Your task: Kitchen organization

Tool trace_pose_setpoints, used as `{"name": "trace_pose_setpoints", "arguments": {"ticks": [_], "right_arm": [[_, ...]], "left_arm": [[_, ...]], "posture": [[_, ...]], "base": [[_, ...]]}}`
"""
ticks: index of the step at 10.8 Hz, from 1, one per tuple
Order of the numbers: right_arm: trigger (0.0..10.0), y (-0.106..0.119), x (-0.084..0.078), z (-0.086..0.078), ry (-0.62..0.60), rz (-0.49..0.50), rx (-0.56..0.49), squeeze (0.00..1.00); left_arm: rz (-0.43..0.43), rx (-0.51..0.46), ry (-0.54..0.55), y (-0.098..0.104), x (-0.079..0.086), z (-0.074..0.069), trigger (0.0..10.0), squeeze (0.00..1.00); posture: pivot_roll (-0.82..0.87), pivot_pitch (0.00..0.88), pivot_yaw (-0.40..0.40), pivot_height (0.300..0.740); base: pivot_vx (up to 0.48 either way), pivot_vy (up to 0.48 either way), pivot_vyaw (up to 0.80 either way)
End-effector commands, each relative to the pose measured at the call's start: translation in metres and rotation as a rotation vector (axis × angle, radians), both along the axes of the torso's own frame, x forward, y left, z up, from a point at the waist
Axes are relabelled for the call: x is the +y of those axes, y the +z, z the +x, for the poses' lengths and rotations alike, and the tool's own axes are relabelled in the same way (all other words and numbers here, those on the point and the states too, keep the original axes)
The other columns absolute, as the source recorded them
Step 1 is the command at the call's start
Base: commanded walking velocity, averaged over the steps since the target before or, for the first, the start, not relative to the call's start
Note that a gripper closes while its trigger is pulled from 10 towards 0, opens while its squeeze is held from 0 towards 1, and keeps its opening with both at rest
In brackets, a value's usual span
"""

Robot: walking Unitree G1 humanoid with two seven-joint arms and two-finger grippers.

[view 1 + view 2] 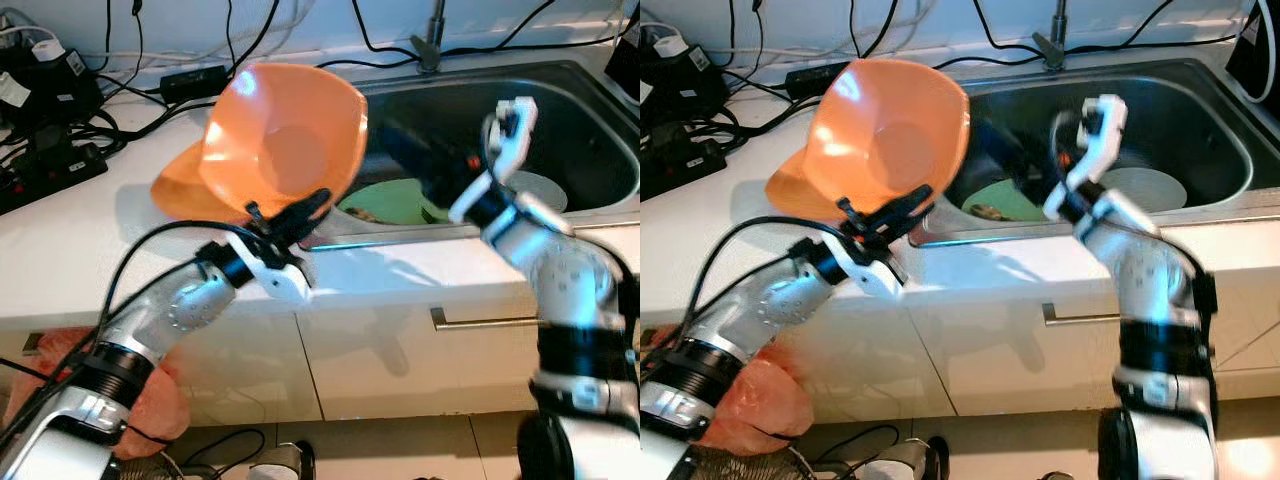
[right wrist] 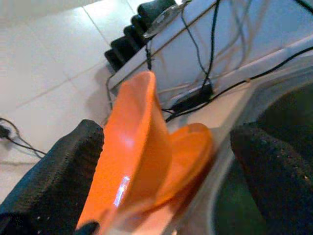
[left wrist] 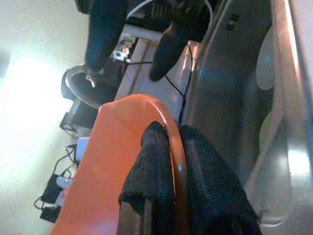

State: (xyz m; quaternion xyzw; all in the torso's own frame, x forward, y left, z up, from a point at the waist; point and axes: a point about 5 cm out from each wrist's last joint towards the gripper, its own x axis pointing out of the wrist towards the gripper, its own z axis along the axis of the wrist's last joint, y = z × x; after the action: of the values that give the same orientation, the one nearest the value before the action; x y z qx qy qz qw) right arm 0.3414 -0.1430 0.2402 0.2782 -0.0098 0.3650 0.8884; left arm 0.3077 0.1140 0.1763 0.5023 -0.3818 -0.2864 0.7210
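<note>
Left pincer [image 1: 290, 222] was pinching the rim of an orange bowl [image 1: 285, 140], one finger [image 3: 151, 166] inside the rim and one outside, per left wrist view. Bowl was held tilted on edge, mouth toward the camera, above the table [image 1: 70, 250] just beside the sink [image 1: 590, 130]; a rim grip suits a wide, shallow vessel too broad to span across the body. A second orange bowl [image 1: 180, 190] lay on the table directly under and behind the held one, w/ its rim touching or nearly so; cannot tell which. Judgement: the held bowl was either coming off or going onto that one as a stack. Right pincer [image 1: 503, 135] stood raised over the sink, fingers spread, holding nothing, prob. reaching for the held bowl's rim. In the sink: a green plate [image 1: 385, 200] and a pale plate [image 1: 540, 188]. Cables and a power strip [image 1: 50, 175] sat on the table away from the sink.
</note>
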Motion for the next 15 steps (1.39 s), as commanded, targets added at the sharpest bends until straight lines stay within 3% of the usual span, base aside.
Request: {"name": "trace_pose_setpoints", "arguments": {"ticks": [1,5,10,11,12,13,15], "right_arm": [[10.0,0.002,0.005,0.002,0.028,0.010,0.008,0.00],[10.0,-0.003,0.018,0.008,0.078,-0.018,0.027,0.00],[10.0,-0.003,0.033,0.020,0.106,-0.097,0.068,0.00],[9.1,0.001,0.036,0.024,0.097,-0.116,0.081,0.00],[2.4,0.002,0.036,0.028,0.070,-0.152,0.094,0.00],[0.0,0.003,0.035,0.034,0.039,-0.198,0.111,0.00],[0.0,0.002,0.031,0.040,0.003,-0.267,0.158,0.00]], "left_arm": [[-0.010,-0.052,-0.028,0.009,-0.005,-0.001,0.0,0.00],[-0.037,-0.067,-0.051,0.014,-0.015,-0.001,0.0,0.00],[-0.060,-0.091,-0.118,0.015,-0.029,-0.013,0.0,0.00],[-0.061,-0.090,-0.120,0.015,-0.030,-0.013,0.0,0.00],[-0.060,-0.088,-0.119,0.014,-0.030,-0.014,0.0,0.00],[-0.058,-0.085,-0.119,0.013,-0.031,-0.014,0.0,0.00],[-0.049,-0.079,-0.126,0.010,-0.031,-0.017,0.0,0.00]], "posture": [[0.16,0.080,0.130,0.740],[0.16,0.086,0.131,0.740],[0.17,0.099,0.124,0.740],[0.17,0.101,0.124,0.740],[0.17,0.100,0.122,0.740],[0.17,0.102,0.120,0.740],[0.17,0.102,0.118,0.740]], "base": [[0.000,0.000,0.00],[0.000,0.000,0.00],[0.000,0.000,0.00],[0.000,0.000,0.00],[0.000,0.000,0.00],[0.000,0.000,0.00],[0.000,0.000,0.00]]}}
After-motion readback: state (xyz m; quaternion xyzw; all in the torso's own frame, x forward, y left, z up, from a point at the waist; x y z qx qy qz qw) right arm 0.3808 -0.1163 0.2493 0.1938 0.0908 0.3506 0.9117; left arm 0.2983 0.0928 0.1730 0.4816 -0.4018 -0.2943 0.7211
